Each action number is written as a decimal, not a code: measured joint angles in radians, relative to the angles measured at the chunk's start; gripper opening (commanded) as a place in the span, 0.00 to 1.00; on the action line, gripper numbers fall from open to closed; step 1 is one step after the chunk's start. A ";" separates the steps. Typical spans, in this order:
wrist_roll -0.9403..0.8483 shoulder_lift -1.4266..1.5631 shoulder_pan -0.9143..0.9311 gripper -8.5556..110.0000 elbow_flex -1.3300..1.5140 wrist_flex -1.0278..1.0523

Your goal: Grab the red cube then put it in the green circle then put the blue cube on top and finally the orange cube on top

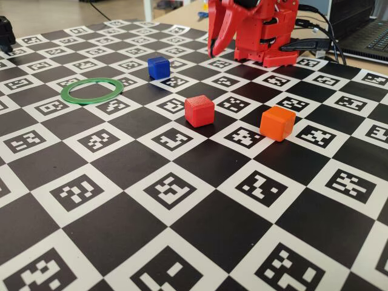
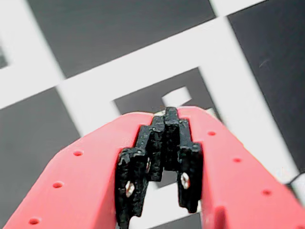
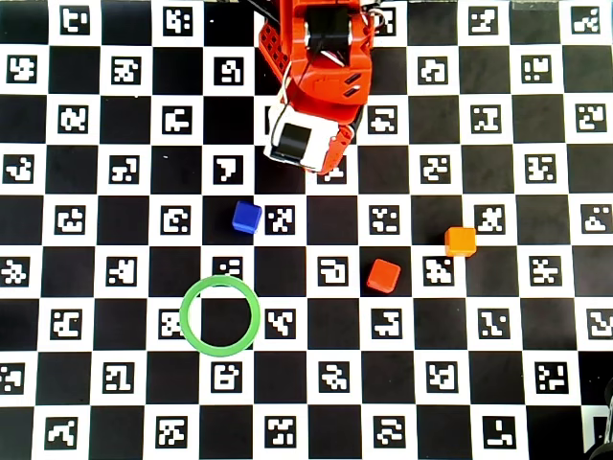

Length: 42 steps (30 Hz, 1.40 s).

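Fixed view: red 3D-printed end effector (image 1: 213, 43) hangs at the far edge of the black-and-white marker-patterned worktop (image 1: 200, 224), tip pointing down, well apart from every cube. Thin flat green ring, the green circle (image 1: 91, 91), lies at left with nothing inside it. Small deep-blue plastic cube, the blue cube (image 1: 159, 67), sits behind and to the right of the ring. Small matte red plastic cube, the red cube (image 1: 199, 111), stands near mid-board. Small bright orange plastic cube, the orange cube (image 1: 277, 123), is to its right, apart from it. All three cubes rest on the board, none stacked.

Wrist view: end effector (image 2: 166, 114) clenched, black toothed pads (image 2: 136, 171) meeting at the tip, nothing between them. Only blurred board squares beneath.

Overhead view: arm folded at top centre; fingertips hidden under the arm body. Blue cube (image 3: 247, 218) is below the arm, green circle (image 3: 219, 314) lower left of it. Red cube (image 3: 383, 276) lies right of the ring, orange cube (image 3: 461, 241) further right and slightly higher.
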 measured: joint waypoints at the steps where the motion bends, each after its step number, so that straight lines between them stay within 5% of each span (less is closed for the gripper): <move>1: 0.038 -0.034 -0.015 0.03 -0.057 0.018; 6: 0.287 -0.201 -0.098 0.04 -0.333 0.086; 17: 0.999 -0.615 -0.161 0.22 -0.767 0.149; 24: 1.273 -0.879 -0.199 0.28 -1.068 0.259; 42: 1.526 -1.419 -0.225 0.40 -1.523 0.390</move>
